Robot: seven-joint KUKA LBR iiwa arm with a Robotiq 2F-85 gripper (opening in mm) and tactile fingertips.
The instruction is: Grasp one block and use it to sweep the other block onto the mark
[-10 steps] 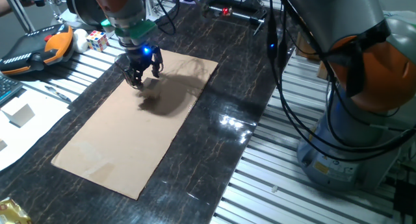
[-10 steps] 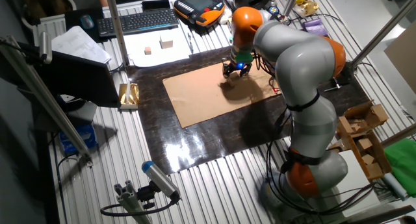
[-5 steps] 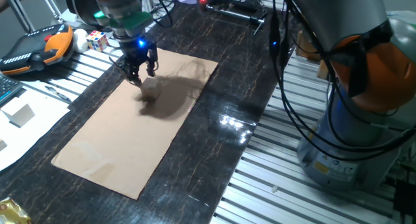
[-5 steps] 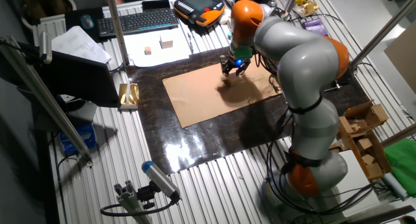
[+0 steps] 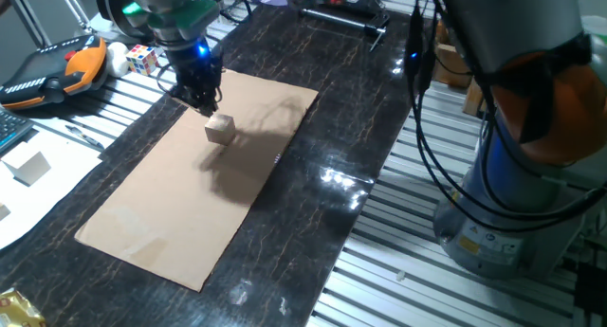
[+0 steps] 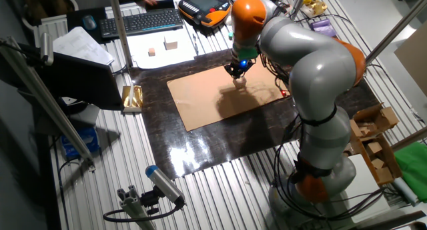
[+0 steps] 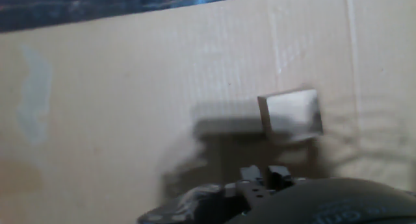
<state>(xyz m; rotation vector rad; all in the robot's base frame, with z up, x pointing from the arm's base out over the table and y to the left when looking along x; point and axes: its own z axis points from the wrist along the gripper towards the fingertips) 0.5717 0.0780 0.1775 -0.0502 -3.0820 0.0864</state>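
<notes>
Pincer (image 5: pixel 204 101) has lifted off wooden cube (image 5: pixel 220 128)

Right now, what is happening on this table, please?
A robot arm's gripper hangs just above a cardboard sheet on the dark table. A small tan wooden block lies on the sheet beside the gripper, not held. Whether the fingers are open or shut cannot be told from these views.

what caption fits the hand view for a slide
Small light-tan wooden cube resting free on the brown cardboard sheet, seen from above the dark gripper body.
</notes>
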